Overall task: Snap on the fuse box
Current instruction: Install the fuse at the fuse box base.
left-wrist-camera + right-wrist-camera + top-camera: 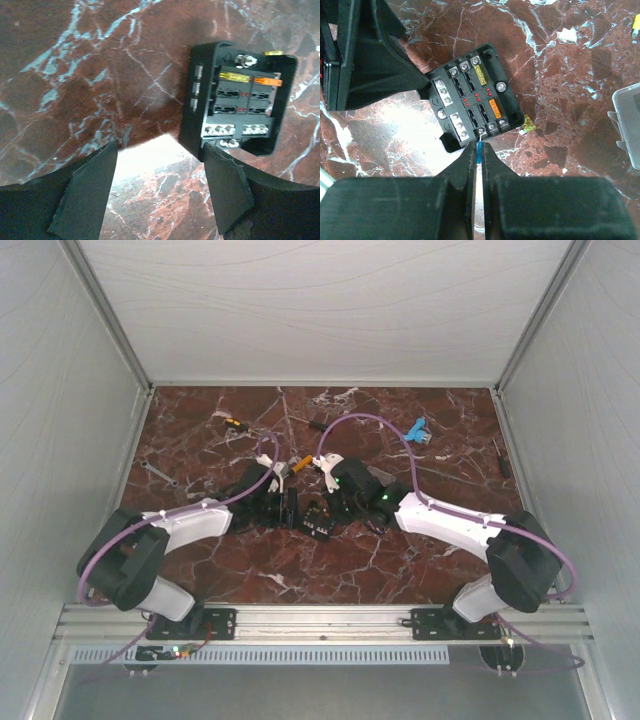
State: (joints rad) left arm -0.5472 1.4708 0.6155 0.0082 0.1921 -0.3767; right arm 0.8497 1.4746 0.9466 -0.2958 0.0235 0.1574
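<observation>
The fuse box (470, 102) is a small black square box lying open-side up on the marble table, with a yellow and an orange fuse seated in it. My right gripper (479, 147) is shut on a thin blue fuse (479, 151), whose tip touches the box's near edge by a screw terminal. My left gripper (157, 185) is open with bare table between its fingers. Its right finger (227, 190) sits just at a corner of the fuse box (240, 100). From above, the fuse box (318, 517) lies between the left gripper (288, 508) and the right gripper (335, 505).
A loose yellow fuse (529, 125) lies beside the box. A clear plastic lid (627, 125) sits at the right edge of the right wrist view. Farther back lie a blue part (418, 432), a wrench (160, 475), a screwdriver (500, 455) and small yellow-black pieces (232, 423).
</observation>
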